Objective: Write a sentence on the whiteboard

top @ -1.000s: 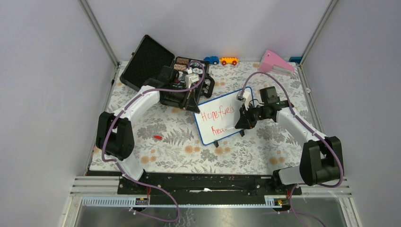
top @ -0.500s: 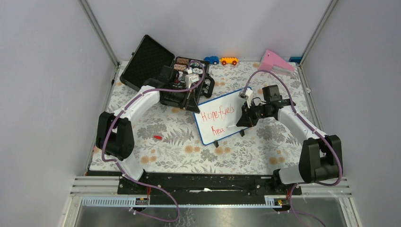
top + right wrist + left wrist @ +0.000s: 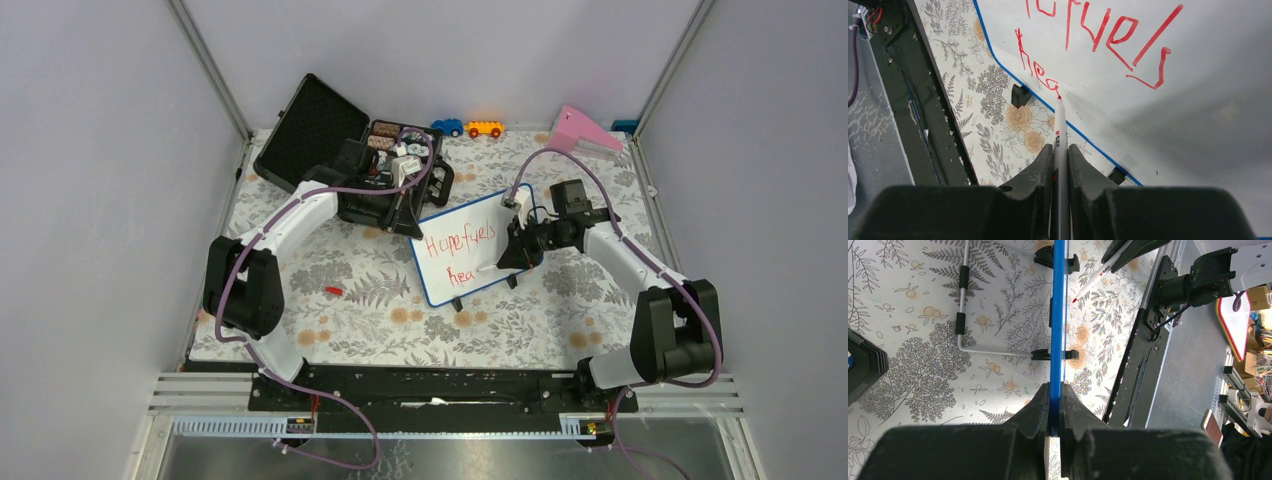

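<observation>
Now my left claw point(image 3: 1054, 412) clamps the blue-framed whiteboard point(image 3: 1198, 125). My right claw point(image 3: 1060, 150) grips a marker point(image 3: 1059, 120), tip at the red sentence point(image 3: 460, 245), "Hope fuels hea".

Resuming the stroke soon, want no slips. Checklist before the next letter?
1. Left gripper shut on whiteboard edge: ok.
2. Right gripper shut on marker: ok.
3. Marker tip right after "hea": ok.
4. Tip touching the whiteboard: cannot tell.
5. Blank whiteboard past "hea" for more letters: ok.
6. Sentence complete: not ok, second line reads only "hea".
</observation>
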